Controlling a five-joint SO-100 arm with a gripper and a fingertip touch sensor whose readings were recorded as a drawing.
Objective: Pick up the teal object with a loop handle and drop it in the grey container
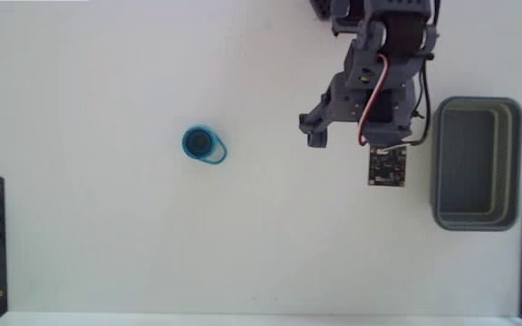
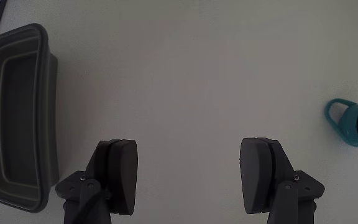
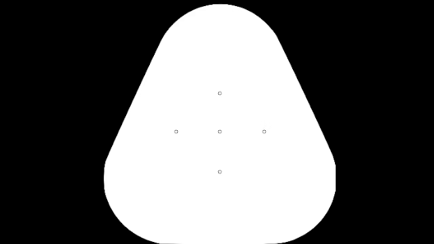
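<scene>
The teal cup [image 1: 203, 143] stood on the white surface [image 1: 107, 235] in the fixed view, its thin loop handle [image 1: 217, 155] at its lower right. It lay well to the left of the arm [image 1: 370, 81]. The grey tub [image 1: 477, 163] sat near the right edge, just right of the arm, with nothing in it. In the wrist view the pincer [image 2: 194, 180] stood wide apart, gripping nothing, with bare surface between its 2 fingers [image 2: 118, 174]. There the cup [image 2: 357, 123] appeared at far right and the tub [image 2: 18, 112] at far left.
</scene>
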